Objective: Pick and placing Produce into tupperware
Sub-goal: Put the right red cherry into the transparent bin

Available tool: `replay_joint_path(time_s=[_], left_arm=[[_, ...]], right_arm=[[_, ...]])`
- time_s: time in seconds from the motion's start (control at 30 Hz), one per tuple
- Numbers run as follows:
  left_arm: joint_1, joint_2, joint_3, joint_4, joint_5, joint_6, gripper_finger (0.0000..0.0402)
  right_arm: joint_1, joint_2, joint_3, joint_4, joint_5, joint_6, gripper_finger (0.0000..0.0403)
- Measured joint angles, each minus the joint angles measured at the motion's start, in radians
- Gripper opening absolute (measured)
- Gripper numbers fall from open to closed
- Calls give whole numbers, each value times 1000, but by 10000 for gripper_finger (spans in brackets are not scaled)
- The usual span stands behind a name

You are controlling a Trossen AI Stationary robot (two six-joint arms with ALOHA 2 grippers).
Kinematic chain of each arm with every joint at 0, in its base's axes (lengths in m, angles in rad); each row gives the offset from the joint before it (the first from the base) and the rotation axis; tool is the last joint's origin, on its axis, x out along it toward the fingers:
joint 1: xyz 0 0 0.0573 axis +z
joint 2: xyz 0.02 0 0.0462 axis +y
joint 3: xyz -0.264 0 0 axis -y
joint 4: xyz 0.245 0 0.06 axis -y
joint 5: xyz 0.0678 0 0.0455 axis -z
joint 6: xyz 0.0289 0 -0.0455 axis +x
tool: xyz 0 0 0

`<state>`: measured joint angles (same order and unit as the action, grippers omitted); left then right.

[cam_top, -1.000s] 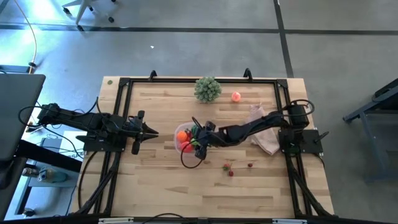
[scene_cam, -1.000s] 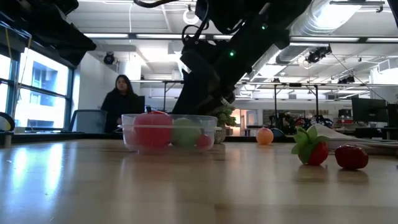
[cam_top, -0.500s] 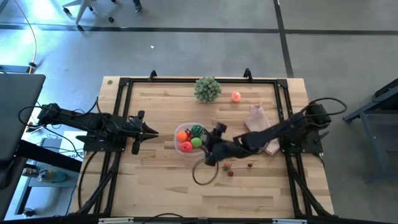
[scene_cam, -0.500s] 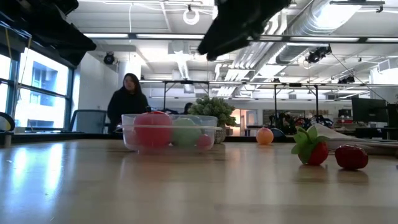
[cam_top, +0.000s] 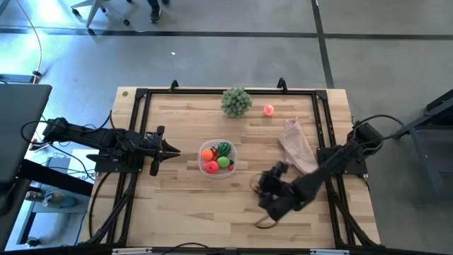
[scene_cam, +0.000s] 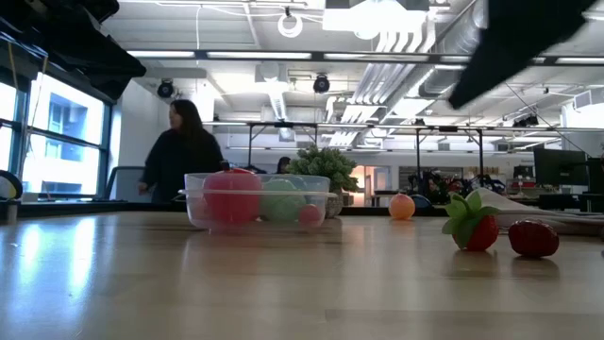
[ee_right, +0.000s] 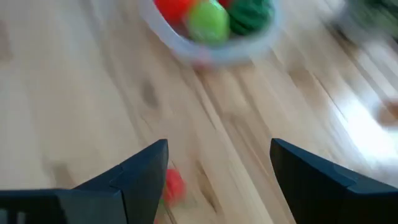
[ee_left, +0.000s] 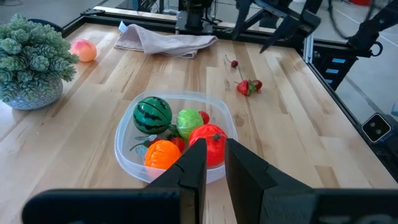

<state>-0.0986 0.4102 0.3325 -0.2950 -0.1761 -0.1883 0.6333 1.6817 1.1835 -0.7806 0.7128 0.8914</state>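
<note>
1. High view: The clear tupperware (cam_top: 217,158) sits mid-table holding an orange ball, a red ball, a green ball and a striped green melon. The right gripper (cam_top: 271,200) hangs over the table's near-right part, close to where the loose strawberries lie; the left gripper (cam_top: 170,149) waits just left of the container. A pink peach (cam_top: 269,110) lies beside the bushy green ball (cam_top: 236,101), well apart from the container, and a pinkish-white cloth (cam_top: 298,145) rests to the right.

2. Low view: Two red strawberries (scene_cam: 475,231) lie on the bare wood, right of the container. A person (scene_cam: 181,156) stands in the room behind.

3. Left wrist view: The left fingers (ee_left: 245,168) stand nearly together, holding nothing.

4. Right wrist view: The right fingers (ee_right: 140,171) are spread wide and empty – a red berry (ee_right: 173,185) shows just beside one of them.

5. Progress (a judgement): well along – four large pieces are in, while the strawberries, a small berry (ee_left: 234,63) and the peach remain outside.
</note>
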Motion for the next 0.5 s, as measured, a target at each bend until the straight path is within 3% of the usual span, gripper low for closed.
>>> replay_joint_path(time_s=[0.23,0.5], left_arm=[[0,0,0,0,0,0,46],[0,0,0,0,0,0,46]], right_arm=[[156,-2,-12,-411,15,534,275],[252,-3,-98,-378,-208,682,275]])
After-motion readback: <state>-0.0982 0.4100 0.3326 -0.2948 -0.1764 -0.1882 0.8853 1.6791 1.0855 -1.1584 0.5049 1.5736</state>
